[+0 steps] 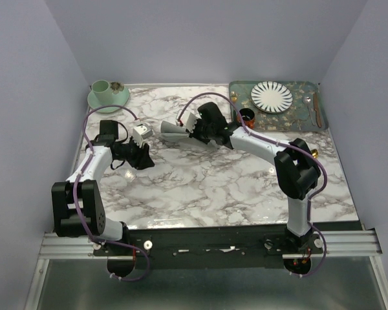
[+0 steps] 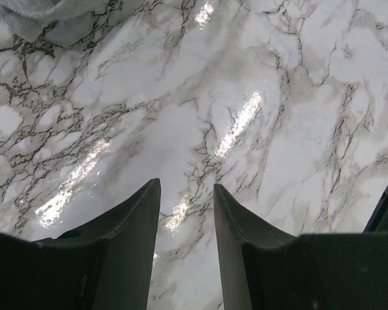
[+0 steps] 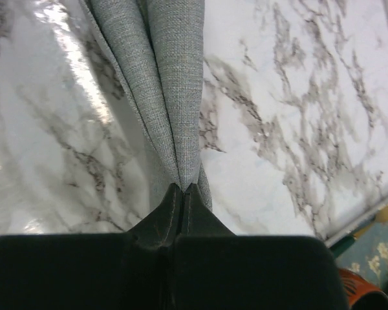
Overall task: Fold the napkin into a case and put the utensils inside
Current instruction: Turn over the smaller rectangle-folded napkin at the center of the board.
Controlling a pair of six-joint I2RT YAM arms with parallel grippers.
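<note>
- Top view: a white table (image 1: pixel 246 187) with grey marble veining fills the floor of the booth. It is glossy, with streaks of lamp glare on it.
- Plain pale lilac walls (image 1: pixel 213 39) close it in at 9, 12 and 3 o'clock, and a metal rail (image 1: pixel 207 244) runs along the 6 o'clock edge where both arms are bolted.
- Far corner at 1 o'clock: a green patterned tray (image 1: pixel 291 121) carries a striped plate (image 1: pixel 271 97). Some of the utensils (image 1: pixel 318 111) lie along its 3 o'clock end, apart from the cloth.
- On the tray's near left corner stands a small dark cup with an orange rim (image 1: pixel 247 116).
- Far corner at 11 o'clock: a mint cup (image 1: pixel 102 87) sits on its saucer (image 1: pixel 110 99).
- The napkin (image 1: pixel 171 131) is bunched on the marble around 12 o'clock from the table's middle, between the two wrists.
- The right gripper (image 1: pixel 189 126) is on it. In the wrist view its fingers (image 3: pixel 171 213) are pressed together on a gathered fold of the grey cloth (image 3: pixel 174 77), whose pleats run away toward 12 o'clock.
- The left gripper (image 1: pixel 142 134) sits just beside the cloth at its 9 o'clock side, with its fingers (image 2: pixel 132 239) partly spread.
- Only shiny marble shows between those fingers, and a grey corner of the napkin (image 2: pixel 32 10) peeks in at 11 o'clock of that view.
</note>
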